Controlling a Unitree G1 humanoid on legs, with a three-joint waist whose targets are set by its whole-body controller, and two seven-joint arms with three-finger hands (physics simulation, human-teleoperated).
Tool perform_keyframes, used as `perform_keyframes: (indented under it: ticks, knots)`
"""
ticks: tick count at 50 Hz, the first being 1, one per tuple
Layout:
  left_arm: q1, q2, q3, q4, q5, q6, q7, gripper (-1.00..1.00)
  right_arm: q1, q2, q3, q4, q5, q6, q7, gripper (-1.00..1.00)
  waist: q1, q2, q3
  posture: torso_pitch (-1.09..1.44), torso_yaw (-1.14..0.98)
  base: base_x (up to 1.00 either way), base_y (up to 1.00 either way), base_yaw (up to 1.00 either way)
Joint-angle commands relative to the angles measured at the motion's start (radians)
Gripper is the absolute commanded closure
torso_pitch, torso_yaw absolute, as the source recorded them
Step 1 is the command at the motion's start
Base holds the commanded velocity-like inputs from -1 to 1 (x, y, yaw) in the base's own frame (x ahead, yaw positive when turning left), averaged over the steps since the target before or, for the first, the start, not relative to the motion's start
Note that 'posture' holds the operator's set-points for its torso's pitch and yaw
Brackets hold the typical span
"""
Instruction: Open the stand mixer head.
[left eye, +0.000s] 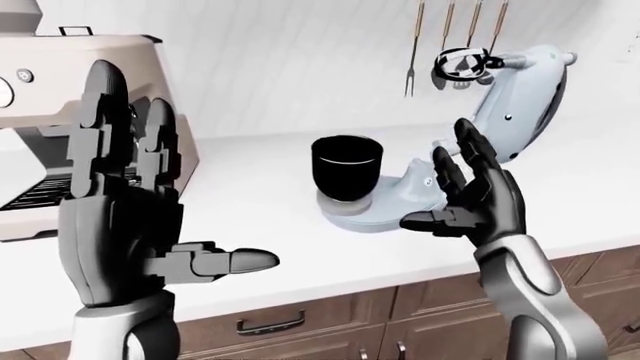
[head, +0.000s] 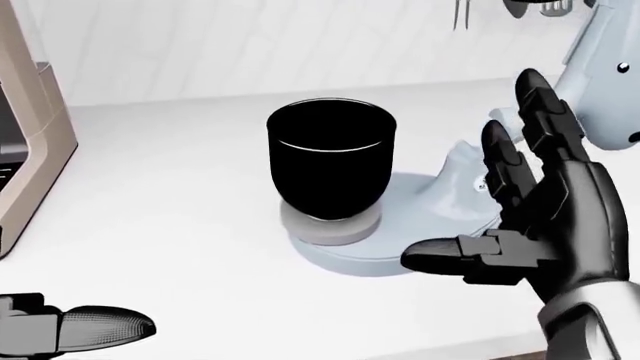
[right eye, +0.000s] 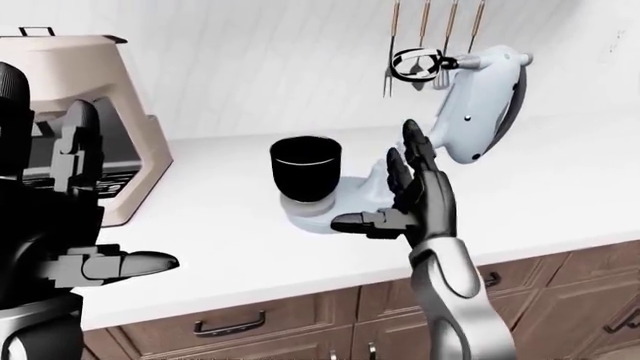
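The mixer head (left eye: 520, 94) stands tilted up above the black bowl (left eye: 346, 168); both hands, left hand (left eye: 125, 217) and right hand (left eye: 480, 195), hang open, holding nothing.

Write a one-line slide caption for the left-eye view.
Pale blue stand mixer, head tilted back above black bowl; open black right hand beside its base.

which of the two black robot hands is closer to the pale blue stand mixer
The right hand, raised open beside the pale blue stand mixer and its base; the left hand hangs far off by the beige coffee machine.

Head view close, downward; eye views wider, sharing mixer (left eye: 500, 112).
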Motion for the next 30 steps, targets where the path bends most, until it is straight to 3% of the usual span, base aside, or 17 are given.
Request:
perform_keyframes:
  ticks: [1,3,4,5,6,8,9,11,12,16,23,25,26,30]
  knots:
    - [-0.018,0.003,-0.002,-0.015,0.000,-0.023,-0.002,-1.00,-0.027,-0.008,-0.009,-0.046,0.029,0.019,-0.017,-1.00,-0.003,0.004,0.009,-0.32,0.00,0.05,0.00,0.00]
    - [-0.019,0.004,-0.002,-0.016,0.000,-0.021,-0.001,-1.00,-0.034,-0.010,-0.013,-0.076,0.049,0.042,-0.031,-1.00,-0.002,0.000,0.011,-0.32,0.00,0.05,0.00,0.00]
    - [-0.020,0.004,-0.001,-0.016,0.000,-0.020,-0.001,-1.00,-0.036,-0.011,-0.014,-0.086,0.058,0.050,-0.037,-1.00,-0.005,0.005,0.001,-0.32,0.00,0.05,0.00,0.00]
    - [-0.021,0.004,-0.001,-0.015,-0.001,-0.020,-0.001,-1.00,-0.039,-0.013,-0.016,-0.098,0.067,0.060,-0.044,-1.00,-0.003,0.001,0.010,-0.32,0.00,0.05,0.00,0.00]
    - [-0.021,0.004,-0.002,-0.015,-0.001,-0.019,0.000,-1.00,-0.041,-0.014,-0.017,-0.110,0.076,0.068,-0.049,-1.00,-0.002,0.001,-0.006,-0.32,0.00,0.04,0.00,0.00]
    - [-0.020,0.004,-0.002,-0.014,0.000,-0.022,-0.001,-1.00,-0.048,-0.016,-0.021,-0.128,0.095,0.084,-0.062,-1.00,-0.004,0.002,0.007,-0.32,0.00,0.05,0.00,0.00]
    - [-0.021,0.004,-0.002,-0.014,0.000,-0.022,-0.001,-1.00,-0.051,-0.017,-0.024,-0.137,0.107,0.090,-0.068,-1.00,-0.002,0.002,-0.010,-0.32,0.00,0.05,0.00,0.00]
    - [-0.021,0.004,-0.004,-0.014,0.001,-0.022,-0.001,-1.00,-0.055,-0.020,-0.026,-0.143,0.123,0.090,-0.078,-1.00,-0.004,0.002,0.005,-0.32,0.00,0.05,0.00,0.00]
    - [-0.021,0.004,-0.004,-0.014,0.001,-0.022,-0.001,-1.00,-0.055,-0.022,-0.026,-0.141,0.124,0.088,-0.078,-1.00,-0.003,0.002,-0.011,-0.32,0.00,0.05,0.00,0.00]
    - [-0.023,0.004,-0.001,-0.012,-0.002,-0.021,0.000,-1.00,-0.047,-0.025,-0.015,-0.142,0.124,0.078,-0.078,-1.00,-0.001,0.000,-0.020,-0.32,0.00,0.04,0.00,0.00]
    - [-0.023,0.004,0.000,-0.018,-0.005,-0.015,0.002,-1.00,-0.044,-0.024,-0.011,-0.142,0.123,0.076,-0.076,-1.00,0.003,-0.003,-0.024,-0.32,0.00,0.04,0.00,0.00]
    - [-0.023,0.007,-0.003,-0.022,-0.006,-0.015,0.006,-1.00,-0.057,-0.030,-0.027,-0.147,0.138,0.090,-0.085,-1.00,0.001,-0.001,-0.003,-0.32,0.00,0.05,0.00,0.00]
    - [-0.020,0.009,-0.007,-0.023,-0.005,-0.018,0.007,-1.00,-0.057,-0.033,-0.030,-0.150,0.143,0.091,-0.086,-1.00,0.002,-0.001,-0.018,-0.32,0.00,0.05,0.00,0.00]
    - [-0.018,0.030,-0.010,-0.023,-0.022,-0.025,0.029,-1.00,-0.055,-0.036,-0.029,-0.153,0.148,0.090,-0.091,-1.00,0.004,-0.001,-0.021,-0.32,0.00,0.04,0.00,0.00]
